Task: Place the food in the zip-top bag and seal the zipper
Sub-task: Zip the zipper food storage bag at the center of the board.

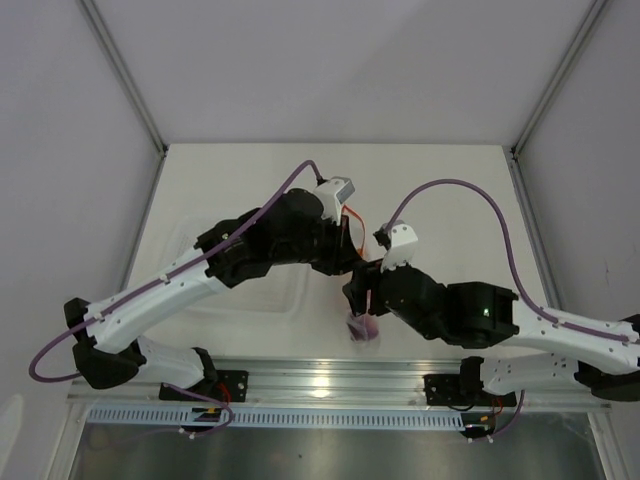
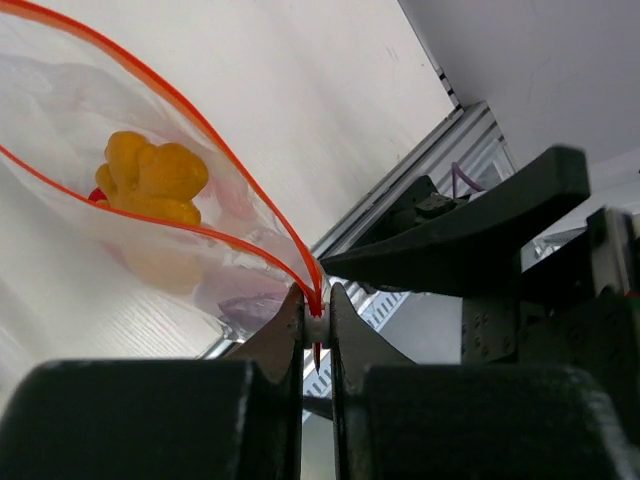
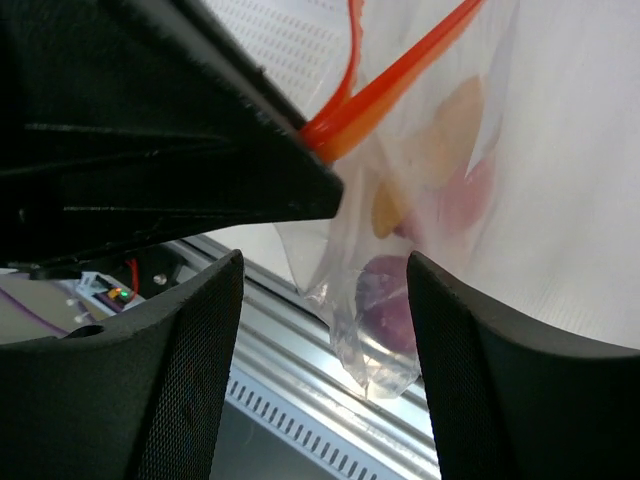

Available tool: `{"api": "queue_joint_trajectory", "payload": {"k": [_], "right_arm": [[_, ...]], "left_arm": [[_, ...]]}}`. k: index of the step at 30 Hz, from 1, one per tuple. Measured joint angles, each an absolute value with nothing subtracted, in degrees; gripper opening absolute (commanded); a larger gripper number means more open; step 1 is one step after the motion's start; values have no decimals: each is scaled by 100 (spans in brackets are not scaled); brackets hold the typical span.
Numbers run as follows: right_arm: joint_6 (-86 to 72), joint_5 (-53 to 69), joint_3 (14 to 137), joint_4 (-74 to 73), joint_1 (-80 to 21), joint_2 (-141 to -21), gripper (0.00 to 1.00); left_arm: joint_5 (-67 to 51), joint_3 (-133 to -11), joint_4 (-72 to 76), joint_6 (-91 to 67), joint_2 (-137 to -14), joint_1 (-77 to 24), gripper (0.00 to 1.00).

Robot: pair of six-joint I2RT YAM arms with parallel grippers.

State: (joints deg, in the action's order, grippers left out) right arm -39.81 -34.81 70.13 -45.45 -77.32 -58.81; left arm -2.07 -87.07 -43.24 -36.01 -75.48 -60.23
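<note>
The left jaws are clamped shut on one end of the thin red-orange zipper strip (image 3: 400, 68), pinching the very corner of the single clear, floppy plastic zip-top bag (image 2: 215, 265). From that pinch the zipper's long axis slants off to the left, away from the left jaws. Its two tracks split right at the grip and bow apart, so the mouth stands open along the rest of its length.

The right jaws are spread wide, holding nothing. Their two dark mesh-faced fingers (image 3: 190, 360) stand on either side of the bag's sagging lower corner, apart from it.

The bag hangs from the left jaws, off the white bench (image 1: 450, 180).

I count three food pieces, all inside the bag:
- One lumpy orange-yellow piece (image 2: 150, 180) lies beyond the left jaws, between the two parted tracks as their camera sees it.
- One glossy red piece (image 2: 97, 195) shows only as a sliver to the left jaws' camera but broadly through the film to the right's, touching the orange-yellow piece's far side.
- One round purple piece (image 3: 385, 300) sits lowest in the drooping corner, between the right fingers.

One rigid clear tray with a dotted base (image 3: 265, 35) lies on the bench beyond the right jaws. Two arms meet at the bag.
</note>
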Motion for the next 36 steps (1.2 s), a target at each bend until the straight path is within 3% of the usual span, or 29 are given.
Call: {"api": "queue_joint_trajectory", "payload": {"k": [8, 13, 29, 32, 33, 35, 36], "right_arm": [[-3854, -4447, 6947, -4436, -8141, -6204, 68], [-3951, -4923, 6938, -4534, -8099, -6222, 59], [-3221, -5002, 5533, -2875, -7815, -5376, 45], [-3092, -5015, 5516, -2768, -7804, -5378, 23], [-3065, -5015, 5516, -2731, -7802, -5378, 5], [-3020, -5019, 5513, -2663, -7802, -5378, 0], [-3020, -5024, 5513, -2650, -7800, -5378, 0]], "left_arm": [[-364, -8829, -4346, -3981, -7631, -6023, 1], [-493, -8829, -4331, -4209, -7647, -6018, 1], [-729, -8696, -3979, -4733, -7677, -5986, 1], [-733, -8670, -3892, -4807, -7708, -5968, 1], [-735, -8667, -3837, -4821, -7725, -5968, 1], [-762, -8667, -3743, -4860, -7765, -5961, 2], [-773, -8667, -3721, -4871, -7780, -5957, 15]]}}
